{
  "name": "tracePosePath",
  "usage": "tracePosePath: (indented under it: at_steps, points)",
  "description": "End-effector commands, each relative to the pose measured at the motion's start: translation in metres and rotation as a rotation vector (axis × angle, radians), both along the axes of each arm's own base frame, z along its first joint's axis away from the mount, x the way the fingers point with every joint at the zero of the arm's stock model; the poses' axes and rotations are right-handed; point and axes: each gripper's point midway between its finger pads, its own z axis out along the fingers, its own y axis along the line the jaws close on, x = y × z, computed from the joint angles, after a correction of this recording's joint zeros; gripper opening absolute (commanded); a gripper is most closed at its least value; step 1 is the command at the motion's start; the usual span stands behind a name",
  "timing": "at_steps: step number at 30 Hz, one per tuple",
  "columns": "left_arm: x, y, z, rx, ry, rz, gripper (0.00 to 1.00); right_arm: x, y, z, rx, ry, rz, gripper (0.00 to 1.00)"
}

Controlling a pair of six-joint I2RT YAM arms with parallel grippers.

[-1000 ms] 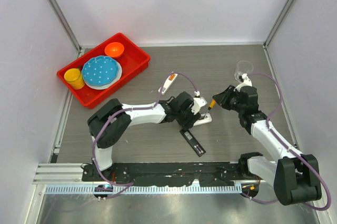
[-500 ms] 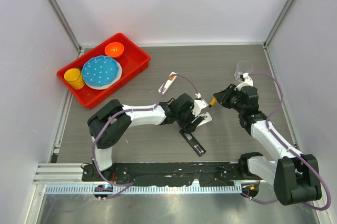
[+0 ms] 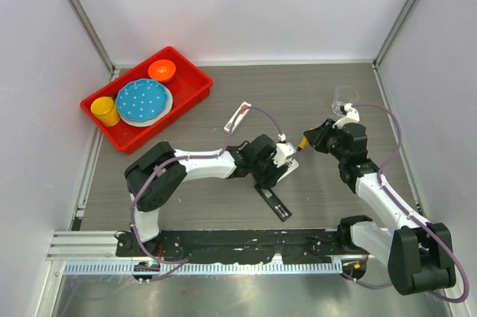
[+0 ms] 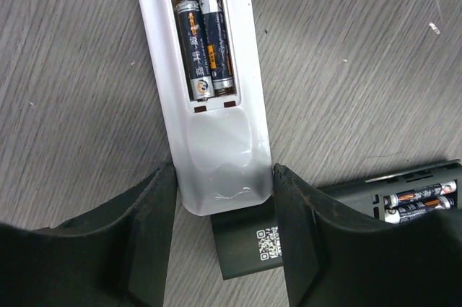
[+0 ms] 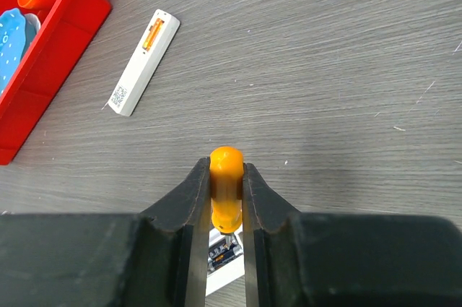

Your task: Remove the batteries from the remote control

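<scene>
Left claw (image 4: 222,180): part open, jaws pinching the near end of white remote (image 4: 216,133), back side up. 2 batteries (image 4: 204,43) sit side by side in its open bay, straight ahead of the fingertips. Black remote (image 4: 249,245) lies partly beneath 1 finger. Right claw (image 5: 226,170): clamped tight on orange screwdriver handle (image 5: 226,209).

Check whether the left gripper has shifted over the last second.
Yes, slightly: in the top view the left gripper has edged closer to the black remote, which has stayed put.
</scene>
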Motion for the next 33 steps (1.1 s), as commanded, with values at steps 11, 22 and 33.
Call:
tracePosePath:
  at_steps: [11,22,33]
  points:
    - [0.017,0.014,0.011,0.013,-0.106,0.097,0.75,0.004,0.006,0.023,0.008,-0.107,0.033,0.01]
    - [0.011,0.007,0.001,0.038,-0.077,0.053,0.58,0.006,0.01,0.021,0.001,-0.113,0.051,0.01]
    - [0.007,0.003,0.005,0.017,-0.081,0.019,0.63,0.002,0.013,0.017,-0.012,-0.099,0.061,0.01]
